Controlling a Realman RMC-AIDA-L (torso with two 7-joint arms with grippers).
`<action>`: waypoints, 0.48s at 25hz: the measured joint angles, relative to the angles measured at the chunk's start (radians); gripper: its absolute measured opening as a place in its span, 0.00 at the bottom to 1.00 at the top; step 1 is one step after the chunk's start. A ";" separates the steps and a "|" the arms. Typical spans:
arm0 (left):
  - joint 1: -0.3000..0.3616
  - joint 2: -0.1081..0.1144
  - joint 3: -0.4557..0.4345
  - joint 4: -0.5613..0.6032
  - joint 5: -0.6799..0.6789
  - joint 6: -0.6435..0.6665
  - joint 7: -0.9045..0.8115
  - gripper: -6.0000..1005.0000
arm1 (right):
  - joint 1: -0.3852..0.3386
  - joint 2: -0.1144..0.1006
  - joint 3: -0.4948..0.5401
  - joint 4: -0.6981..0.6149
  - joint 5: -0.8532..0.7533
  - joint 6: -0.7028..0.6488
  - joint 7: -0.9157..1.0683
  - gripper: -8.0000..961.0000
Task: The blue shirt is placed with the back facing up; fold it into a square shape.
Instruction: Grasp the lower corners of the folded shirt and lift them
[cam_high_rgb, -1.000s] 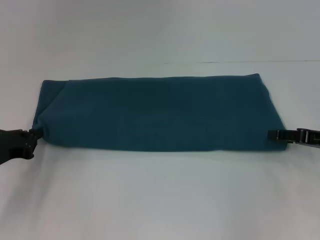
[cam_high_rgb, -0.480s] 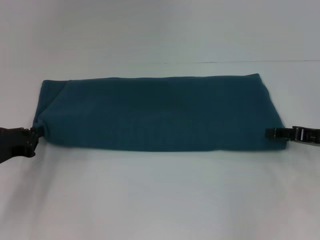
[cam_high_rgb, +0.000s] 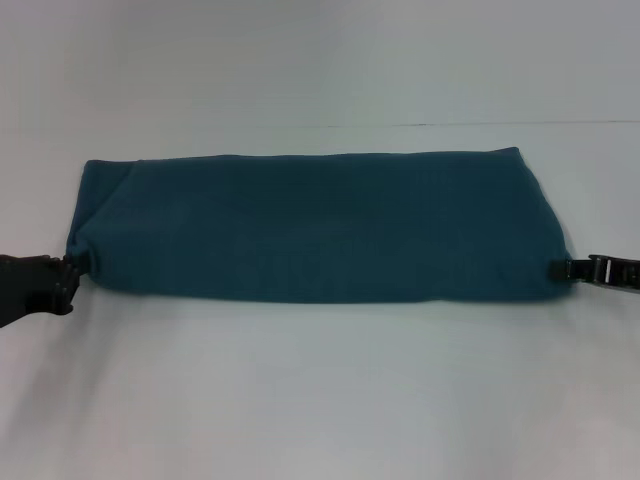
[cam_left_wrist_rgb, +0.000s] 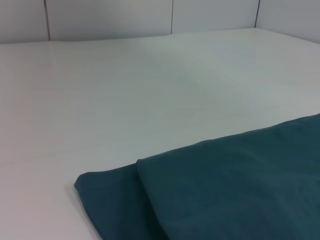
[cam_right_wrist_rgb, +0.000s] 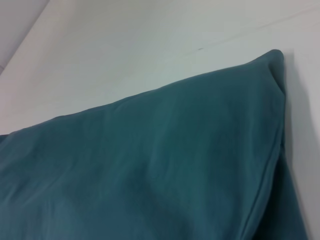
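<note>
I had the blue shirt (cam_high_rgb: 315, 225) folded into a long band, not yet square; my left claw was shut and my right claw was closing.

Blue shirt (cam_high_rgb: 315, 225) taken as landmark: folded into a long band, lying flat across the middle of the white table (cam_high_rgb: 320, 390).

- Near side of shirt: broad bare tabletop, nothing standing on it.
- Far side of shirt: bare tabletop up to a thin seam line; the left wrist view shows a panelled wall (cam_left_wrist_rgb: 110, 17) rising at the table's far edge.
- Left end of shirt: left gripper (cam_high_rgb: 68, 270) at the near corner, touching the cloth.
- Right end of shirt: right gripper (cam_high_rgb: 562, 268) at the near corner, low to the table, tip at the cloth edge.
- Shirt itself low, no raised folds.
</note>
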 joint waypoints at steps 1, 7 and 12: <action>0.000 0.000 0.000 0.000 0.000 0.000 0.000 0.01 | 0.000 0.001 0.000 0.000 0.000 0.001 -0.001 0.15; 0.001 -0.001 0.002 0.000 0.000 0.003 0.000 0.01 | -0.006 0.002 0.008 0.000 0.004 0.002 -0.015 0.07; 0.013 -0.002 0.002 0.014 -0.001 0.023 -0.020 0.01 | -0.011 0.004 0.019 0.000 0.012 0.002 -0.038 0.02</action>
